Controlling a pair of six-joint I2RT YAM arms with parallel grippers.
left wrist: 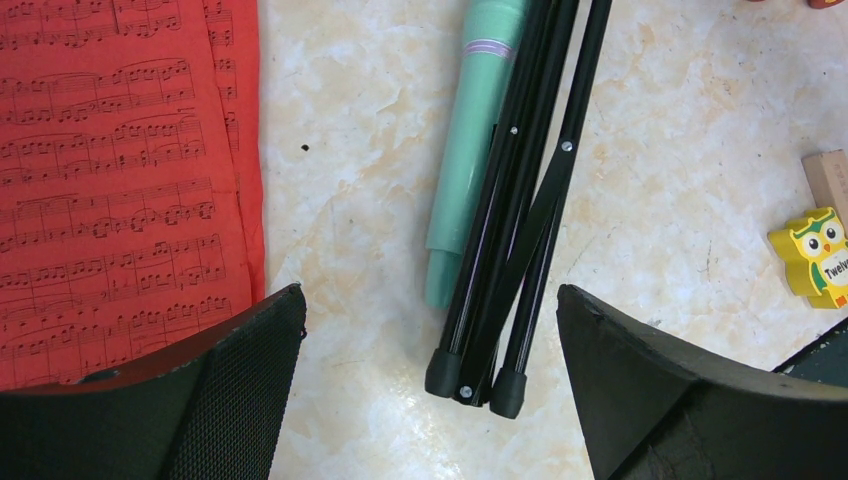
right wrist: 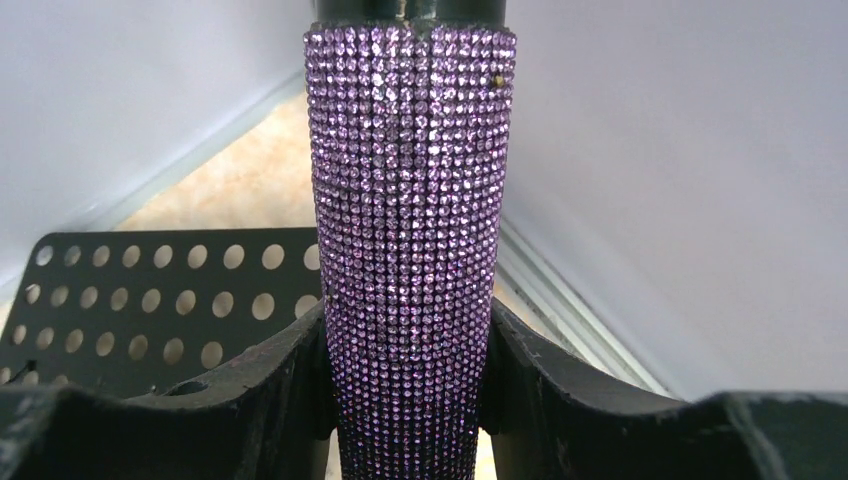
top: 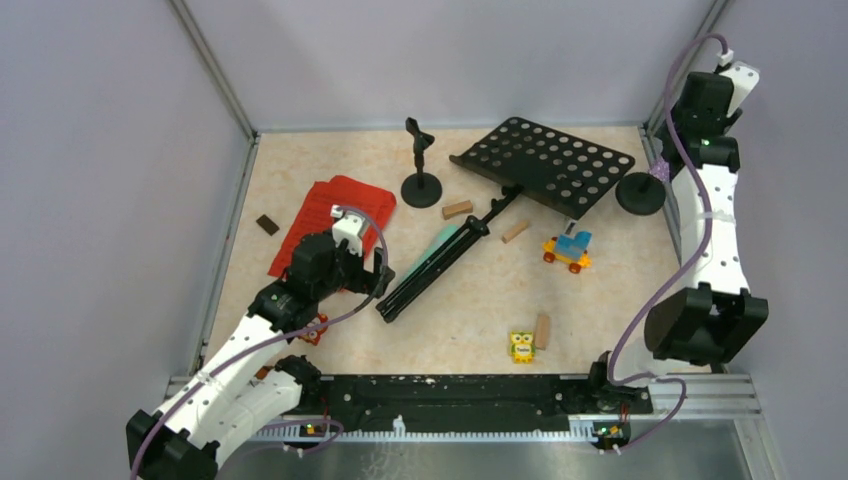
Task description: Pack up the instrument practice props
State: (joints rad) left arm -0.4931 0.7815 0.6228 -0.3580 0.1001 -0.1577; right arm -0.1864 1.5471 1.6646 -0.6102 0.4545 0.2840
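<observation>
Left gripper spread wide above folded tripod legs and mint-green microphone, table centre. Red sheet music at 9 o'clock. Right gripper clamped around glittery purple microphone, 2 o'clock, beside perforated music rack.

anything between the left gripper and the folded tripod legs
Nothing visible does. The left gripper hangs open right above the feet of the tripod legs. The mint-green microphone lies close beside them, not on top.
</observation>
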